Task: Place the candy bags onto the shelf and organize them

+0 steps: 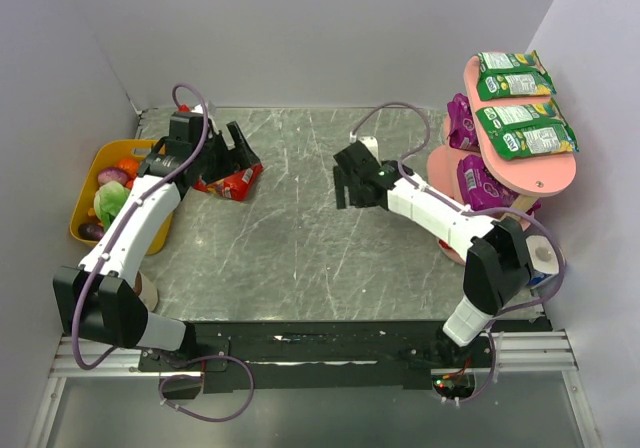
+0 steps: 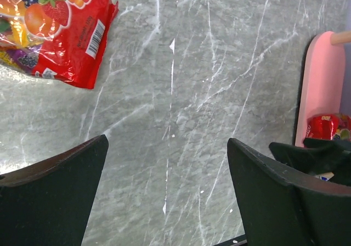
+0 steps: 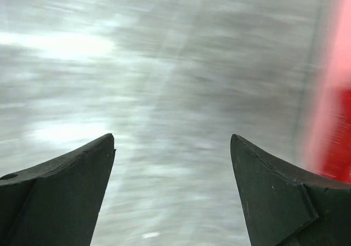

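Grey marble counter (image 1: 290,228) between white walls, and most of the job looks done. On the shelf (image 1: 550,176), well off behind my right pincer (image 3: 173,139), I count two green bags (image 1: 515,73) on the top board, two purple bags (image 1: 483,181) on the middle one, and one red bag (image 2: 324,128) low down. A second red bag (image 1: 232,181) lies on the counter just ahead of my left pincer (image 2: 167,141), apart from its fingers. Both pincers are spread, gripping nothing. Left to do, I judge: shelve that last red bag.
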